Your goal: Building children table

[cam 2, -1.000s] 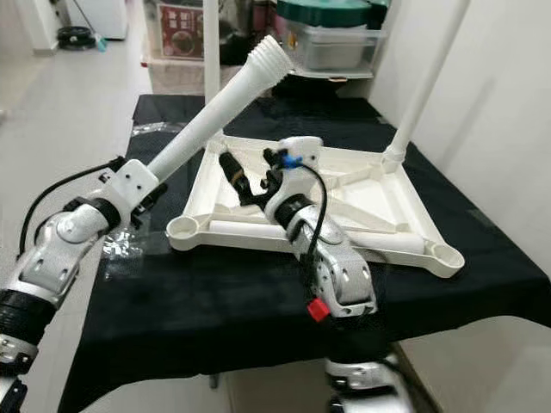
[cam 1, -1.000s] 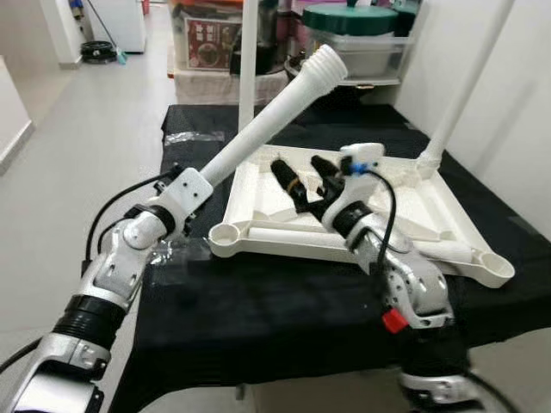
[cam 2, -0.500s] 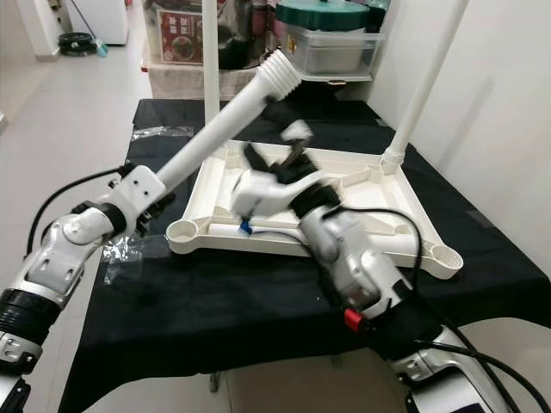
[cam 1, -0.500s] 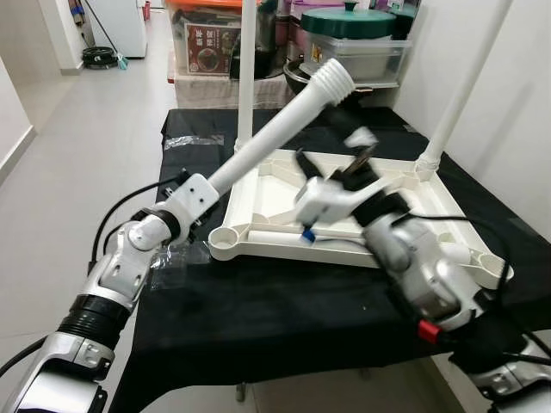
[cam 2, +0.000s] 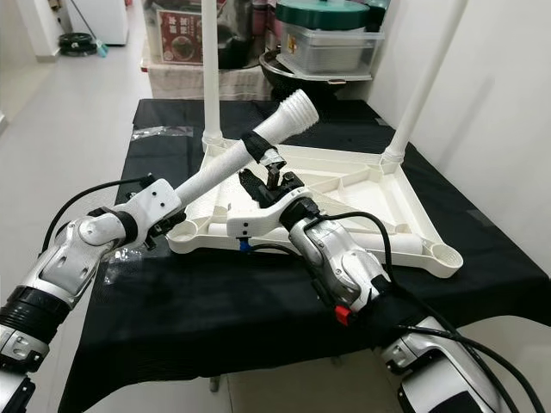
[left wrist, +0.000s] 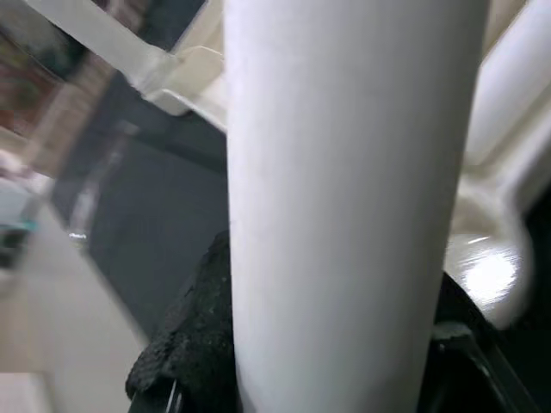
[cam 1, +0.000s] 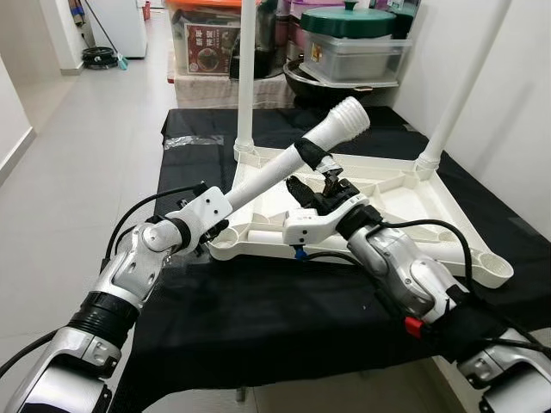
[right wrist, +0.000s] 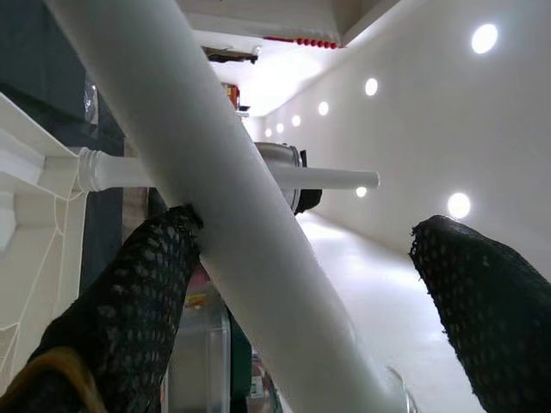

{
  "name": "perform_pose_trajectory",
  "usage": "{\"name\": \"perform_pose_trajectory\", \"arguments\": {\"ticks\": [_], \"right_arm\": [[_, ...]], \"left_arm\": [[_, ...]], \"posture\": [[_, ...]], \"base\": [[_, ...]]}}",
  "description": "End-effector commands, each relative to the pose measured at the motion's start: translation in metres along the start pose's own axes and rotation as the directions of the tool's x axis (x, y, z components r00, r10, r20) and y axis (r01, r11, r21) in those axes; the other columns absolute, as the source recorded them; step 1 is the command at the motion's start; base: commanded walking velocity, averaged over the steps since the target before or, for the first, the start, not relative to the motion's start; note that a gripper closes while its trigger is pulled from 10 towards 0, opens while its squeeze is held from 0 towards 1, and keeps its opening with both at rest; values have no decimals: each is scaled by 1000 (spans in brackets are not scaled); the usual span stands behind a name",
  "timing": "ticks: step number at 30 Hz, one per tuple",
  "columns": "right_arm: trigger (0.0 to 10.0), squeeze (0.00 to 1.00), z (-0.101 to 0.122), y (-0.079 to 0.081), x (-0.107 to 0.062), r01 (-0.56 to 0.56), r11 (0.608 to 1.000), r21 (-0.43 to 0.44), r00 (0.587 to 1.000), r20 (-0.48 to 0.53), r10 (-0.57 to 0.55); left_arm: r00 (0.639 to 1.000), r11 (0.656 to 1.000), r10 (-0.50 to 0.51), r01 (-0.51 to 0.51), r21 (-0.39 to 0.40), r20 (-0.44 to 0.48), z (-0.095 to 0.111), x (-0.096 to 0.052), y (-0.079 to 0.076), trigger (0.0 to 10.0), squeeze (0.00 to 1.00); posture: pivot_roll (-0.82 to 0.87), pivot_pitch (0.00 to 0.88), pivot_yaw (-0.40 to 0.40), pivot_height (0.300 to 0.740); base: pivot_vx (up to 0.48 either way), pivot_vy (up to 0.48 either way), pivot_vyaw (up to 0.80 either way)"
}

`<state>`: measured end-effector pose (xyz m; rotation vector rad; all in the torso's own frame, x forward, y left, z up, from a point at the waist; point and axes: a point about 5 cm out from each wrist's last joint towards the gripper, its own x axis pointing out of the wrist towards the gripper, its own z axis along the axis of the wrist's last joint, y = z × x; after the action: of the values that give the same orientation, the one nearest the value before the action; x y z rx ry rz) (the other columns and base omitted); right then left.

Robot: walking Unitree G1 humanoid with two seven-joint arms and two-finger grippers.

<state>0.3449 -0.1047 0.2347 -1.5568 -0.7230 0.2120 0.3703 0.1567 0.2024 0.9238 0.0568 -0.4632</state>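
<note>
Slanting from lower left to upper centre of the left eye view, a white leg (cam 1: 284, 165) runs from the left end effector (cam 1: 207, 225) up to its threaded tip. The left end effector pinches the leg's lower end, over the near left corner of the upturned tabletop (cam 1: 430, 194), which lies on the black worktop (cam 1: 258, 310) at mid frame. The right end effector (cam 1: 317, 176) is at the centre, one finger (cam 1: 311, 154) hooked over the leg, its fingers spread. Two fitted legs (cam 1: 247, 73) stand upright at the tabletop's far corners, top centre and upper right.

In the right eye view, storage boxes (cam 2: 331, 39) sit along the top edge, behind the worktop.

In the left wrist view, the leg (left wrist: 344, 189) runs top to bottom through the middle, black fingers (left wrist: 194, 344) pressed to both sides at the bottom.

In the right wrist view, the leg (right wrist: 215, 198) crosses diagonally from upper left; one finger (right wrist: 138, 301) touches it at lower left, the other (right wrist: 491, 301) stands apart at lower right.
</note>
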Motion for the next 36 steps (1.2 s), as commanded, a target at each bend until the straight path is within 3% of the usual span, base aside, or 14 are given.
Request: {"name": "perform_pose_trajectory", "arguments": {"ticks": [1, 5, 6, 11, 13, 14, 16, 17, 19, 32, 36], "right_arm": [[10000, 0, 4, -4, 5, 18, 1000, -4, 1000, 22, -18], [10000, 0, 6, 1, 8, -13, 1000, 8, 1000, 23, 13], [10000, 0, 8, 6, 11, -53, 998, 23, 998, 19, 52], [10000, 0, 8, 11, 14, -84, 996, 39, 996, 8, 83], [10000, 0, 9, 15, 19, -118, 991, 58, 993, -18, 119], [10000, 0, 9, 15, 19, -118, 991, 58, 993, -18, 119], [10000, 0, 9, 19, 23, -140, 988, 68, 989, -43, 144], [10000, 0, 9, 19, 23, -140, 988, 68, 989, -43, 144], [10000, 0, 9, 21, 25, -151, 986, 73, 986, -57, 156], [10000, 0, 3, 28, 29, -230, 970, 83, 966, -97, 238], [10000, 0, 2, 37, 31, -279, 950, 139, 943, -147, 298]], "left_arm": [[1000, 994, 6, -6, 106, -1, 2, 1, 1, 10000, 0], [999, 980, 42, -43, 194, 7, 6, 1, 6, 10000, 0], [996, 958, 85, -93, 273, 41, 13, 2, 10, 10000, 0], [994, 939, 90, -104, 327, 58, 18, 2, 8, 10000, 0], [995, 908, 72, -96, 408, 74, 23, 4, 1, 10000, 0], [995, 908, 72, -96, 408, 74, 23, 4, 1, 10000, 0], [994, 864, 60, -98, 493, 93, 27, 4, -5, 10000, 0], [994, 864, 60, -98, 493, 93, 27, 4, -5, 10000, 0], [992, 829, 55, -106, 548, 109, 29, 4, -8, 10000, 0], [987, 788, 92, -155, 596, 135, 28, 4, -4, 10000, 0], [986, 785, 90, -158, 599, 141, 29, 5, -6, 10000, 0]], "posture": [[33, 42, -59, 740], [35, 41, -60, 740], [33, 40, -61, 740], [36, 39, -62, 740], [35, 42, -61, 740], [35, 42, -61, 740], [34, 43, -61, 740], [34, 43, -61, 740], [34, 43, -61, 740], [33, 46, -65, 740], [32, 46, -68, 740]], "base": [[0, 0, 0], [0, 0, 0], [0, 0, 0], [0, 0, 0], [0, 0, 0], [0, 0, 0], [0, 0, 0], [0, 0, 0], [0, 0, 0], [0, 0, 0], [0, 0, 0]]}}
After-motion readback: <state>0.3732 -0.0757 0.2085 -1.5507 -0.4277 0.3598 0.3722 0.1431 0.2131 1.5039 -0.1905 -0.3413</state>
